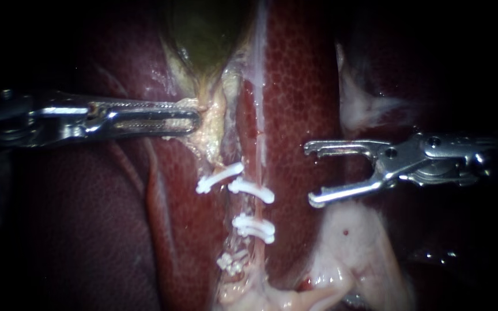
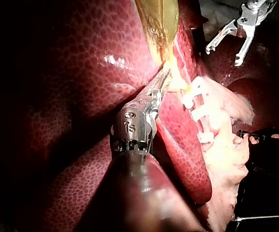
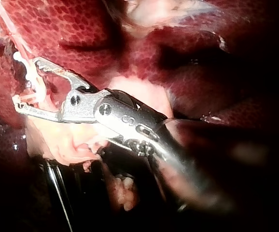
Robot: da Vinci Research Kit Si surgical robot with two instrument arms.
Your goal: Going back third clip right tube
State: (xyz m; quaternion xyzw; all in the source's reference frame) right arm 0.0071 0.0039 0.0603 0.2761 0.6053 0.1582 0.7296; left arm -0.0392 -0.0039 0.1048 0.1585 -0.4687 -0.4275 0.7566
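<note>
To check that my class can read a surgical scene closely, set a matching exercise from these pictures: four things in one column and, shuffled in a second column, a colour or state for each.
Column 1
1. left instrument's tool
2. right instrument's tool
3. gallbladder
4. clips

Column 2
A. white
B. jaws open, nothing between them
C. olive green
D. jaws shut on pale tissue

Right pairs: 1-D, 2-B, 3-C, 4-A.
</note>
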